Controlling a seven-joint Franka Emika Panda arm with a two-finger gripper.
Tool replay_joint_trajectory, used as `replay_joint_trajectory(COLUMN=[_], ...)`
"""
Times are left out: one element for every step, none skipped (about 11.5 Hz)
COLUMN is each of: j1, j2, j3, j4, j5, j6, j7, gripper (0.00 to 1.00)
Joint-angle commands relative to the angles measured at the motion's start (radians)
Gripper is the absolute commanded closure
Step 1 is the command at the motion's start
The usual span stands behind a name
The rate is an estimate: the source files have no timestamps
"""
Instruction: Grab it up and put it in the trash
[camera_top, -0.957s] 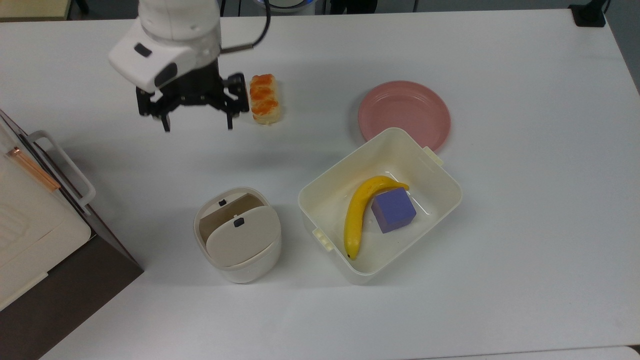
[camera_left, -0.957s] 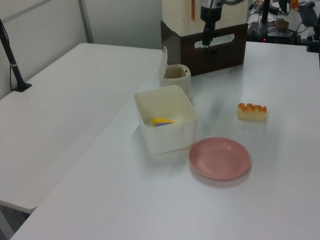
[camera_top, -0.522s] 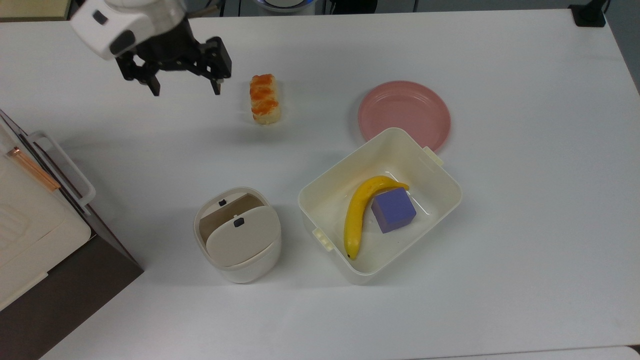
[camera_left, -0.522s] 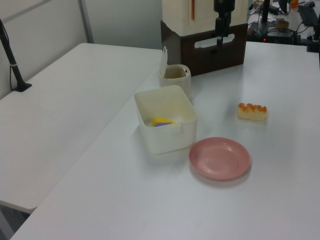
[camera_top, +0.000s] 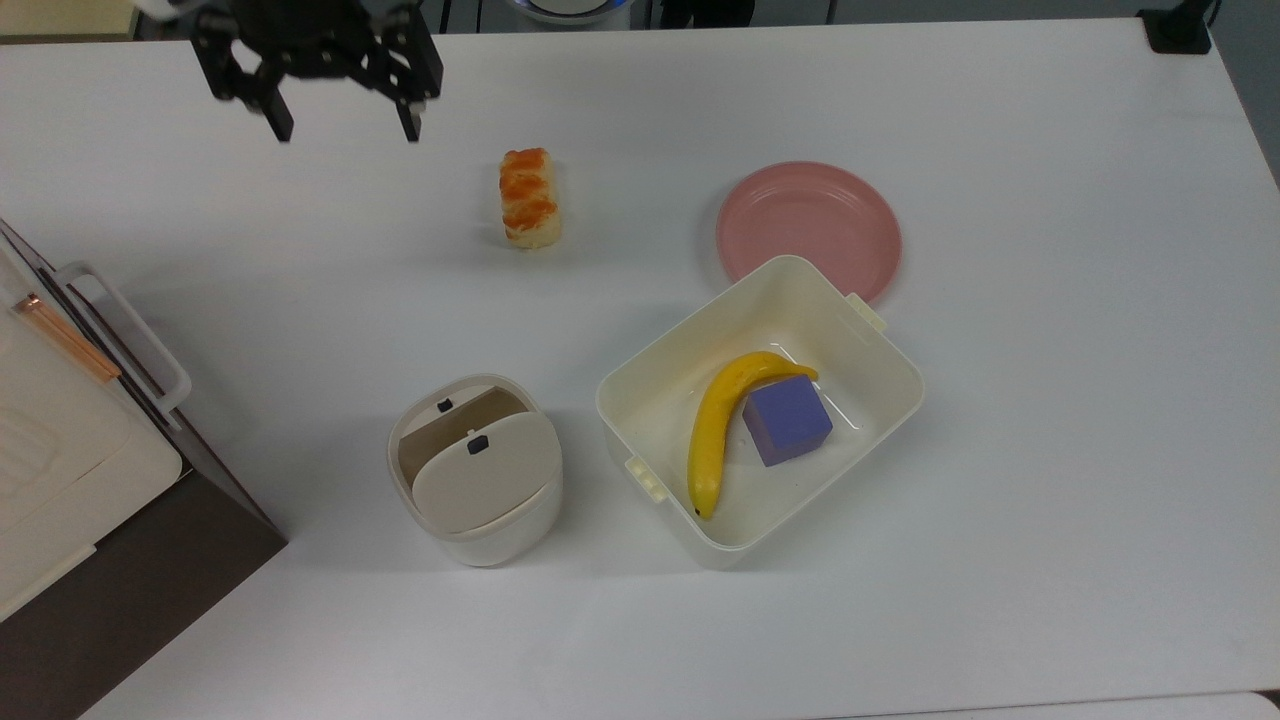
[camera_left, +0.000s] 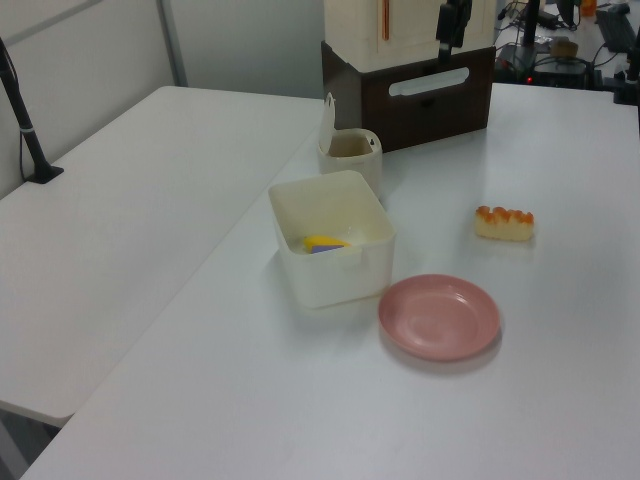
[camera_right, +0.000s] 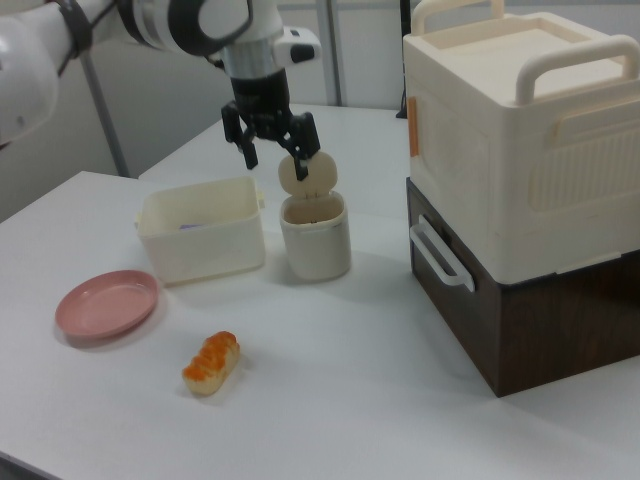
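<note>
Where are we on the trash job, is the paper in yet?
Likely done: no paper ball lies on the table, and the gripper is open and empty, away from the bin. Nothing is in hand. The flap is tipped open, but I cannot make out paper inside, so the drop is unconfirmed. Left: at most a check inside.

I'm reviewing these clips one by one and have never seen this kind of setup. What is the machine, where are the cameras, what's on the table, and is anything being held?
It is one robot arm ending in a black two-finger gripper; its fingers are open and hold nothing. The top view looks straight down; the left view and right view look across the table from opposite ends. On the table sit a small round bin with a flap lid, a cream tub holding a banana and a purple block, a pink plate and an orange-topped bread piece. A cream and brown box stands at one end.
</note>
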Motion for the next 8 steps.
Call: replay_joint_trajectory(j1=[0.047, 0.059, 0.076, 0.082, 0.094, 0.108, 0.113, 0.126], j2=[-0.096, -0.119, -0.131, -0.148, -0.166, -0.179, -0.185, -0.199], j3=[-0.062, -0.076, -0.081, -0.079, -0.079, -0.079, -0.082, -0.084], j4=[-0.066, -0.091, -0.114, -0.134, -0.167, -0.186, -0.201, -0.218], j5=[0.033, 0.033, 0.031, 0.031, 0.031, 0.031, 0.031, 0.031], j6=[-0.035, -0.036, -0.036, -0.032, -0.024, -0.01, 0.005, 0.011], j7=[0.058, 0.061, 0.069, 0.084, 0.087, 0.089, 0.089, 0.089], gripper=[0.0, 0.0, 0.0, 0.0, 0.0, 0.0, 0.0, 0.0])
